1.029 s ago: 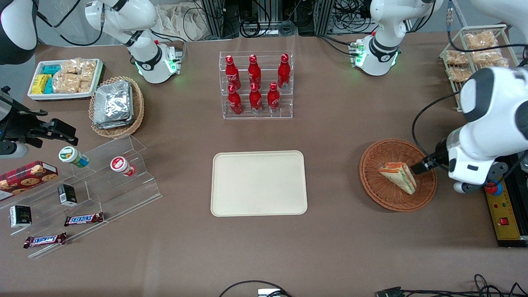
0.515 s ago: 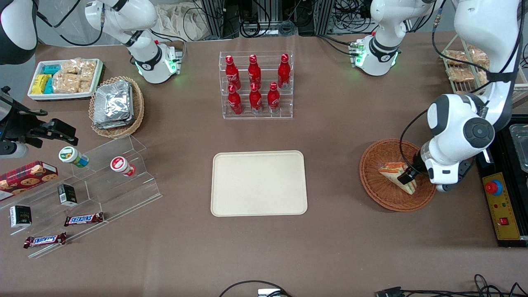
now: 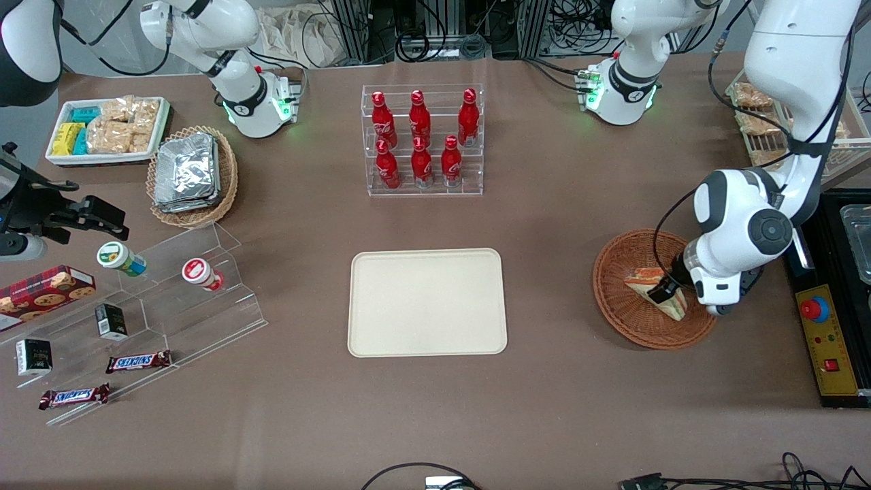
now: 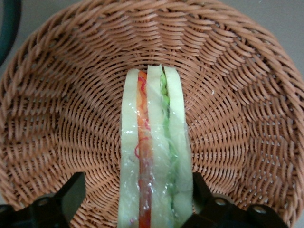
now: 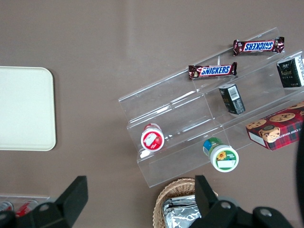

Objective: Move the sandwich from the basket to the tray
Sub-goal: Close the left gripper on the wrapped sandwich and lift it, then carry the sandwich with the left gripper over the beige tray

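Now | claw (image 4: pixel 137 199) spread, one finger each side of sandwich (image 4: pixel 154 156), not yet pinching | sandwich lies in basket (image 3: pixel 616 272), at 3 o'clock from tray (image 3: pixel 426 301) on counter (image 3: pixel 544 408) | squeeze gently across bread faces, then lift straight up

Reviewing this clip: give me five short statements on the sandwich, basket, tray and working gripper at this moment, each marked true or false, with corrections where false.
1. The sandwich lies in the reddish-brown basket. True.
2. The gripper is open, one finger on each side of the sandwich. True.
3. The tray already holds the sandwich. False: the tray is bare.
4. The gripper hovers over the bottle rack. False: it is down in the basket, at the sandwich.
5. The tray lies nearer the front camera than the bottle rack. True.
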